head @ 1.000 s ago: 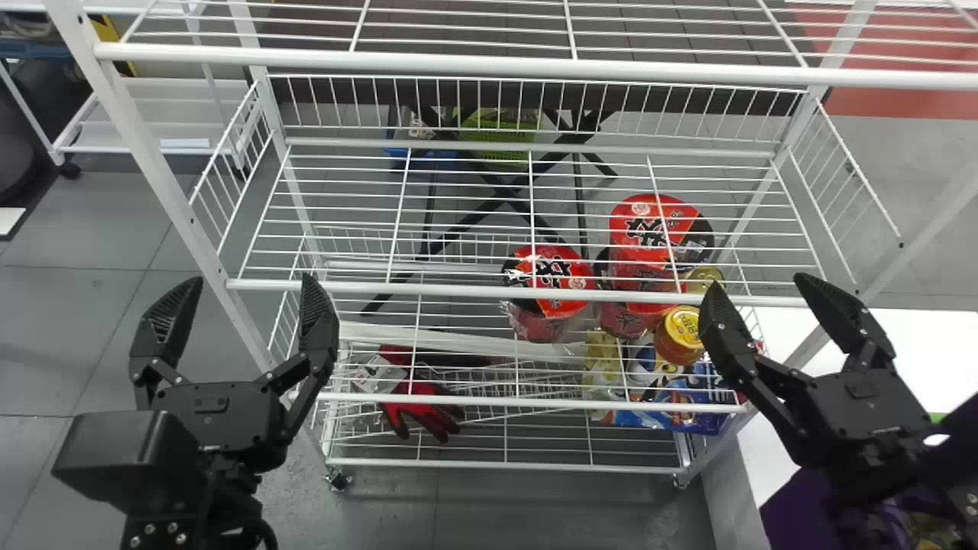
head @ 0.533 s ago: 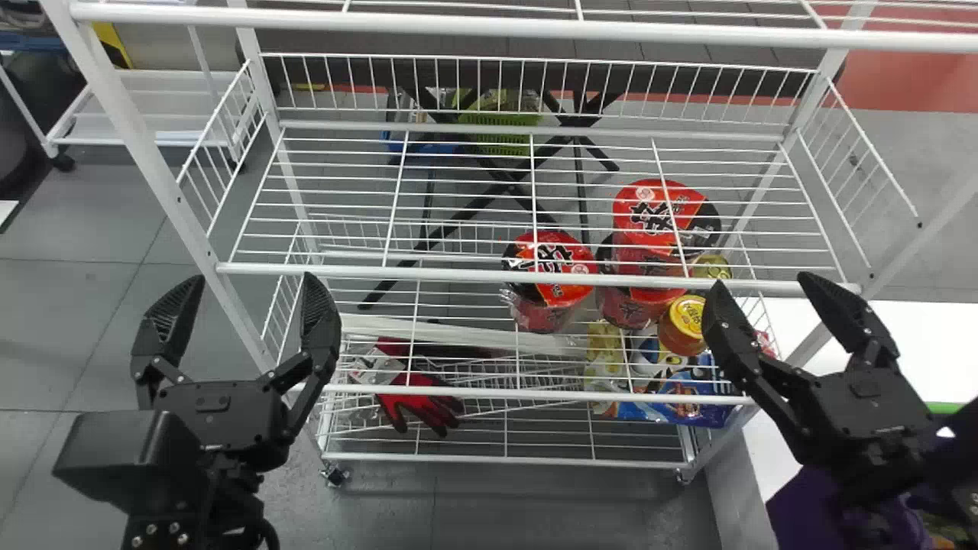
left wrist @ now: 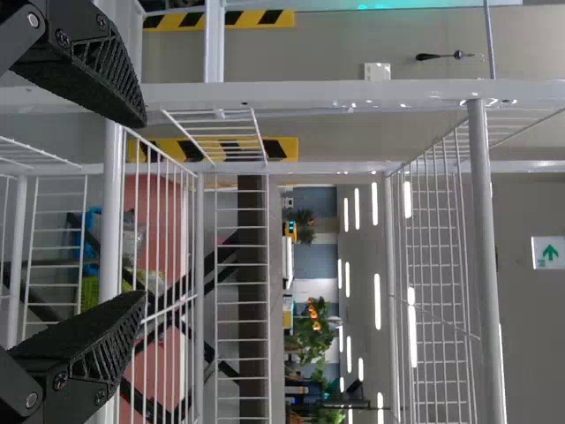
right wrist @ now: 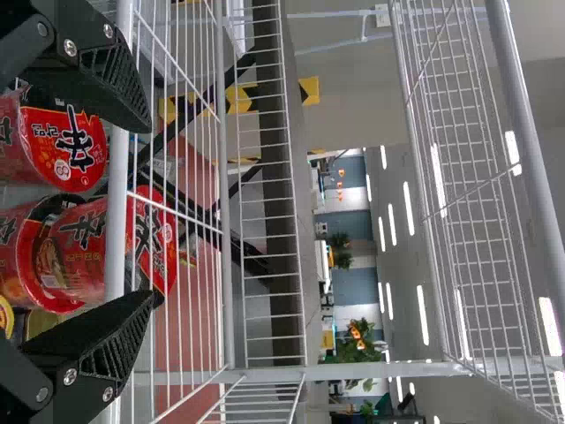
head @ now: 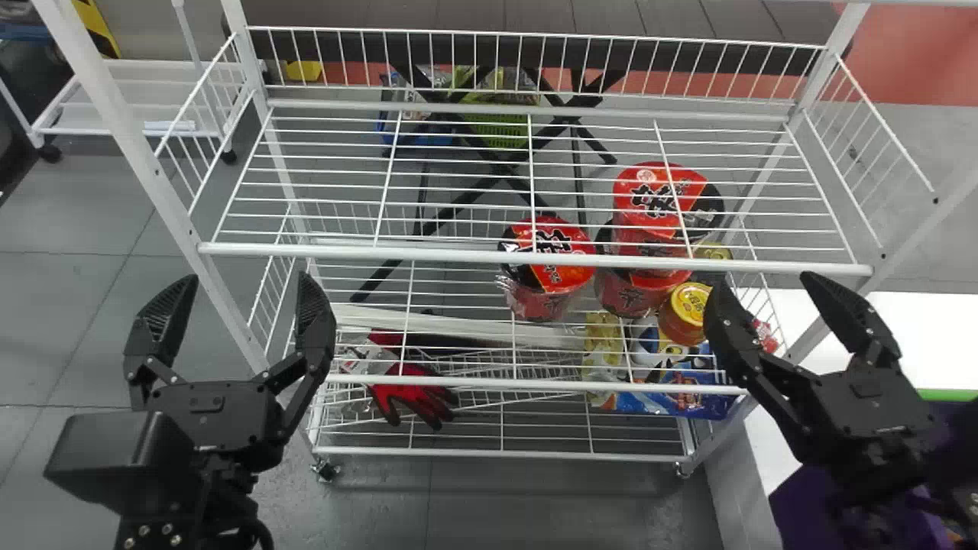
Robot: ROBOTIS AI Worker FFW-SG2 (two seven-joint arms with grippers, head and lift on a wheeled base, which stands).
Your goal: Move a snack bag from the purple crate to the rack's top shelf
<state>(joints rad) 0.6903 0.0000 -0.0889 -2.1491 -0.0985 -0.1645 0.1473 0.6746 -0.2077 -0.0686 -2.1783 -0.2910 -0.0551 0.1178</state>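
Low at the right of the head view, the purple crate (head: 810, 500) is partly hidden beneath my right arm; a bit of coloured packaging shows at its corner. My right gripper (head: 764, 281) is open and empty in front of the rack's right side. On the left, my left gripper (head: 246, 281) is also open and empty. In the left wrist view the left gripper (left wrist: 143, 208) faces the rack, with the upper shelf (left wrist: 488, 265) beyond its tips. The right wrist view has the right gripper (right wrist: 153, 212) before the shelf wires, below the upper shelf (right wrist: 534, 168).
Red noodle cups (head: 552, 267), a yellow-lidded jar (head: 684, 313) and a blue bag (head: 672, 393) sit on lower shelves. Red gloves (head: 416, 397) lie low on the left. Rack posts (head: 137, 153) stand near both grippers. A white table (head: 909, 336) is at the right.
The rack has shifted upward in the head view, its upper shelf nearly out at the top edge. Both grippers keep almost the same place there and remain open.
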